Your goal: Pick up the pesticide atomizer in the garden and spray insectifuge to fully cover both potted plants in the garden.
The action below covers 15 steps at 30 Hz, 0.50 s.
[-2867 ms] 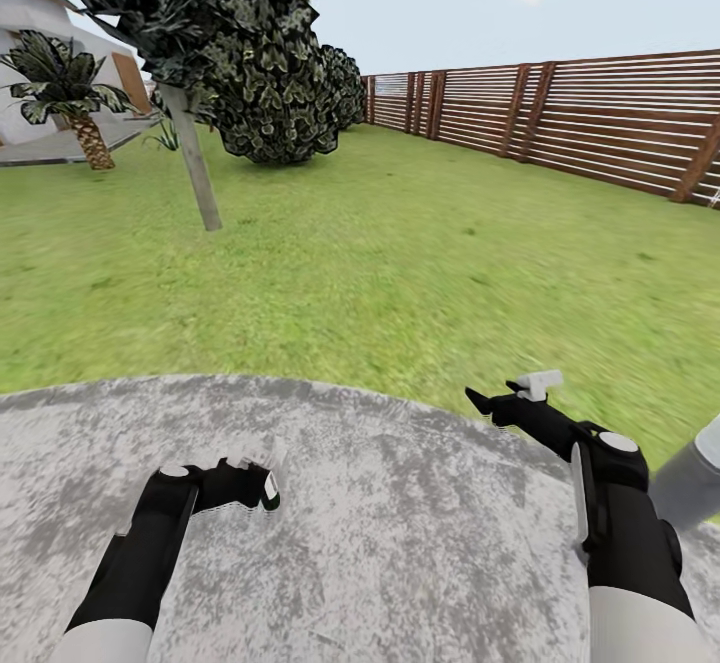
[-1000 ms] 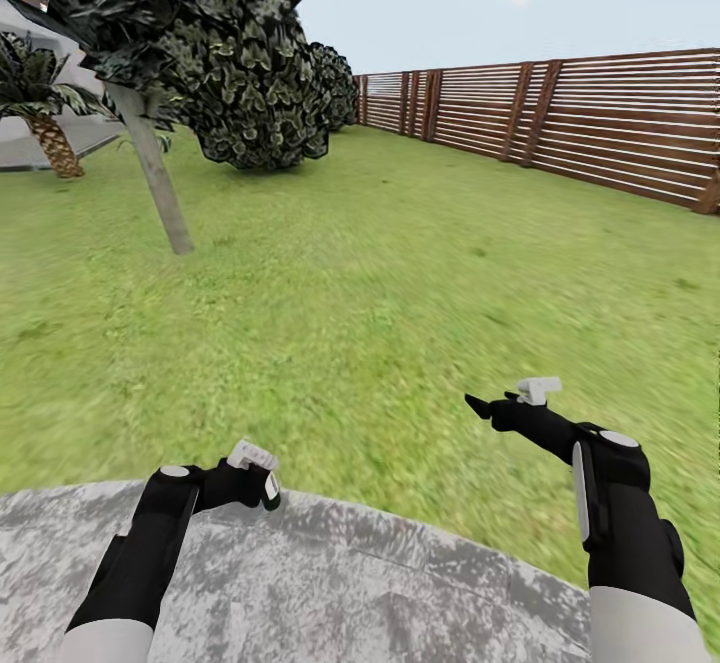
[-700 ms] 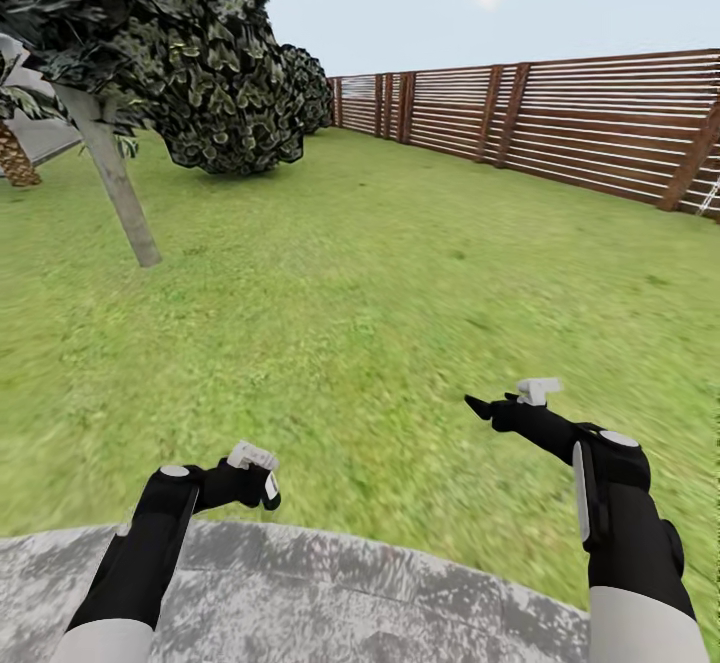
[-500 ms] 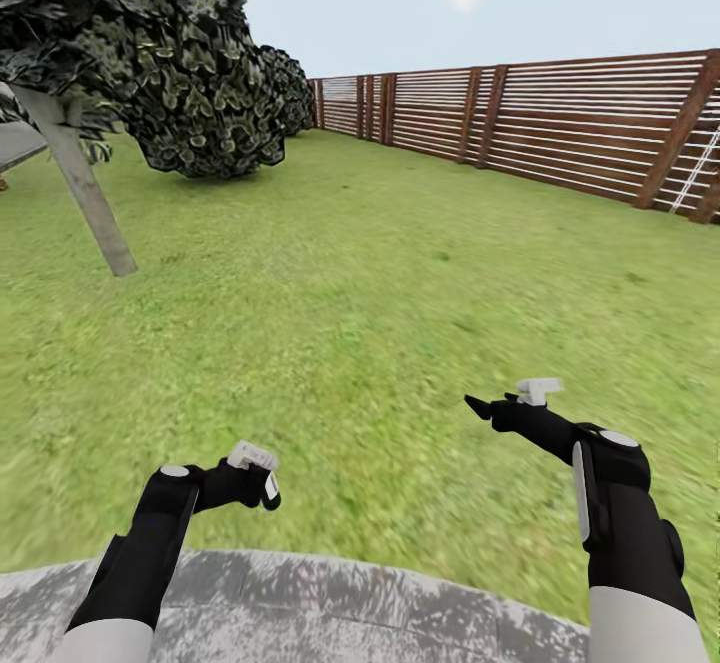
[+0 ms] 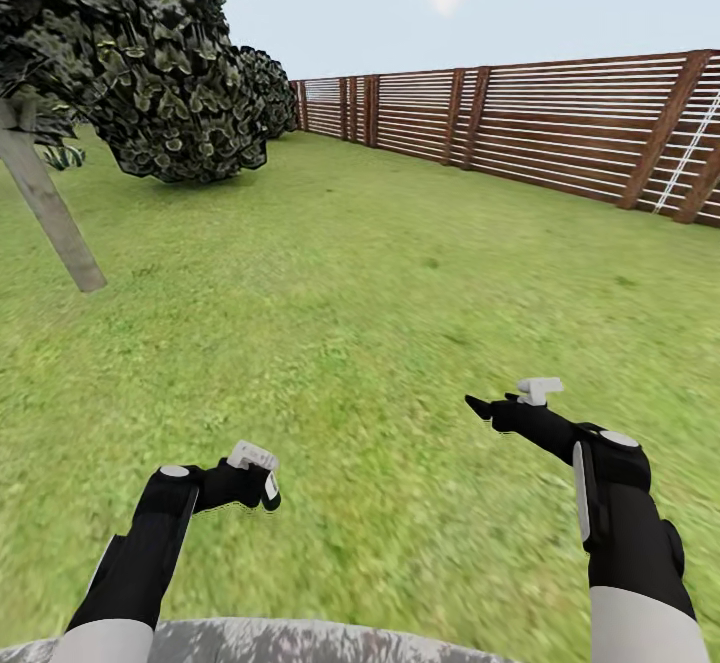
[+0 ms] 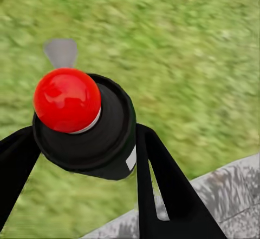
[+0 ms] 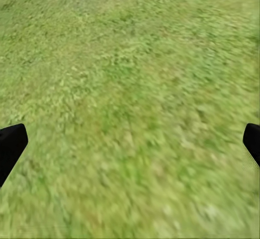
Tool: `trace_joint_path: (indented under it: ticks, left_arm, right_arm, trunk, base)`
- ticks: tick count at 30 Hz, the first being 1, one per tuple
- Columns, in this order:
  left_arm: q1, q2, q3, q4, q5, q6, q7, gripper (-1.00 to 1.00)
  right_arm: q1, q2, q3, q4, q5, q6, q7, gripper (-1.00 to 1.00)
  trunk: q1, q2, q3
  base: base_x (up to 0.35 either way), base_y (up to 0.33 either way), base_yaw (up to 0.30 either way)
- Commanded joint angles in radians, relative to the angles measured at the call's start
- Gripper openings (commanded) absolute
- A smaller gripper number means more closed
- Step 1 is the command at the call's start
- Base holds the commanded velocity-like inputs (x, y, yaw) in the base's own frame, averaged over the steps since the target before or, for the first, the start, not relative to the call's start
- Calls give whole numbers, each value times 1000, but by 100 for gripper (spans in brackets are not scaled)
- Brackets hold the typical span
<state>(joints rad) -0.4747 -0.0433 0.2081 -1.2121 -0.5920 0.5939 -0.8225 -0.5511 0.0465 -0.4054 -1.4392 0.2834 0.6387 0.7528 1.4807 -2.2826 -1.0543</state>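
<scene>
My left gripper (image 5: 262, 488) is shut on the pesticide atomizer (image 5: 270, 489), a dark bottle with a small white label. In the left wrist view the atomizer (image 6: 86, 133) sits between the two black fingers (image 6: 162, 185), and its glossy red cap (image 6: 66, 99) faces the camera. My right gripper (image 5: 482, 409) hangs open over the grass. Its fingertips (image 7: 12, 144) stand far apart at the edges of the right wrist view, with nothing between them. The potted plants are out of view. The garden lawn (image 5: 380, 273) lies under both arms.
A brown slatted fence (image 5: 560, 123) runs along the far right. A tree with a slanted grey trunk (image 5: 50, 223) and dark bushes (image 5: 170, 93) stand at the left. The grey paved patio edge (image 5: 300, 638) lies at my base.
The camera has moved onto the lawn and swung right: the patio has slid down to the bottom edge and the tree has shifted left. Both arms hold the same pose.
</scene>
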Motion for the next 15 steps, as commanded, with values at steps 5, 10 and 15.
trace_joint_path:
  ticks: [5,10,15]
  left_arm:
    - [-1,-1,3,-1,-6,4,-9,-100]
    - [-1,-1,3,-1,-6,4,-9,-100]
    - [-1,-1,3,-1,-6,4,-9,-100]
  right_arm:
    - [-1,1,-4,-1,10,3,10,100]
    - [-1,1,-4,-1,10,3,10,100]
    - [-1,1,-4,-1,10,3,11,100]
  trunk:
    - [0,0,0]
    - [0,0,2]
    - [0,0,5]
  base:
    - [348,0,-71]
    - [348,0,-222]
    - [348,0,-250]
